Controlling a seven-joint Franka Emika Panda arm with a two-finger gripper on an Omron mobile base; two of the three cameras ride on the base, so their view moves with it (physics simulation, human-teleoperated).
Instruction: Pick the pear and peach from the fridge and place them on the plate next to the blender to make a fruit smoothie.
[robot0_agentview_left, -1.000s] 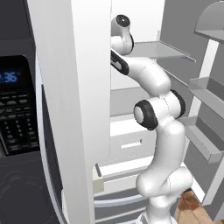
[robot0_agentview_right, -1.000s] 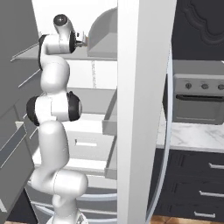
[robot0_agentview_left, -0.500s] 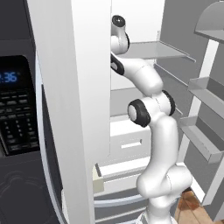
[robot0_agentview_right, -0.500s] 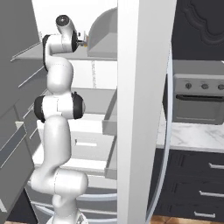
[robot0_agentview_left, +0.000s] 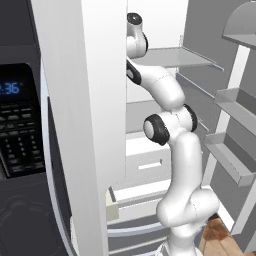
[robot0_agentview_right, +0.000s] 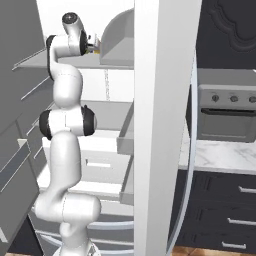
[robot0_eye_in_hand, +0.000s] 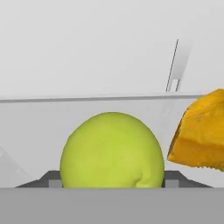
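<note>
The pear (robot0_eye_in_hand: 112, 151), yellow-green and rounded, is held just above a white upper shelf of the fridge (robot0_agentview_left: 75, 100) and rests between my two fingertips (robot0_eye_in_hand: 54, 180). My gripper (robot0_eye_in_hand: 112, 183) is closed against both sides of it. In the right base view the gripper (robot0_agentview_right: 90, 44) is stretched high over the upper shelf (robot0_agentview_right: 65, 61). The peach, the plate and the blender are out of view.
A yellow-orange wedge (robot0_eye_in_hand: 199, 133) lies just right of the pear. A grey round-sided bin is on the fridge door. The white fridge door (robot0_agentview_right: 165, 125) is close beside the arm. The black oven with the blue clock (robot0_agentview_left: 20, 125) is at left, the stove (robot0_agentview_right: 225, 110) at right.
The jaws have come in from wide open onto the pear. The arm's elbow has drawn in closer to the shelf; the base has stayed put.
</note>
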